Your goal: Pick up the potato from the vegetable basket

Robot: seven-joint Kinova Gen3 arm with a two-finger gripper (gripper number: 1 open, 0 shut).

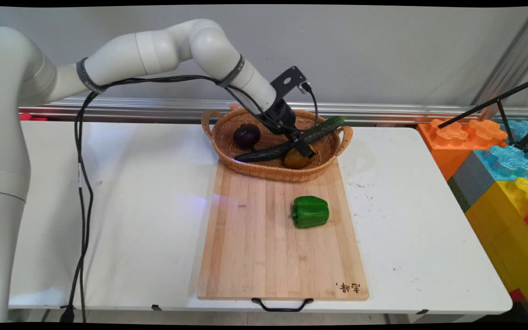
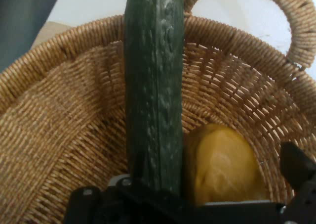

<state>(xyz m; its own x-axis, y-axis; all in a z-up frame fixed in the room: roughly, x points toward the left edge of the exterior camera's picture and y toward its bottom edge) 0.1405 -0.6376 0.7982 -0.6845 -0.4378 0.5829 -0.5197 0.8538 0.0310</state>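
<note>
My gripper (image 1: 304, 152) reaches down into a wicker basket (image 1: 264, 170) at the far end of a wooden cutting board (image 1: 264, 256). It stands open over a yellow-orange vegetable (image 1: 295, 159), right beside a long dark green cucumber (image 1: 323, 129) that lies slanted across the basket. In the hand view the cucumber (image 2: 154, 85) runs up the middle and the yellow vegetable (image 2: 222, 164) sits to its right, between the fingers of my gripper (image 2: 207, 187). One black finger (image 2: 296, 167) shows at the right, a little apart from the vegetable. The basket's woven wall (image 2: 64, 125) fills the background.
A dark purple round vegetable (image 1: 246, 135) lies in the basket's left part. A green bell pepper (image 1: 310, 211) rests on the cutting board nearer the camera. Large coloured foam blocks (image 1: 502, 174) and a black tripod leg (image 1: 493, 103) stand off the table's right end.
</note>
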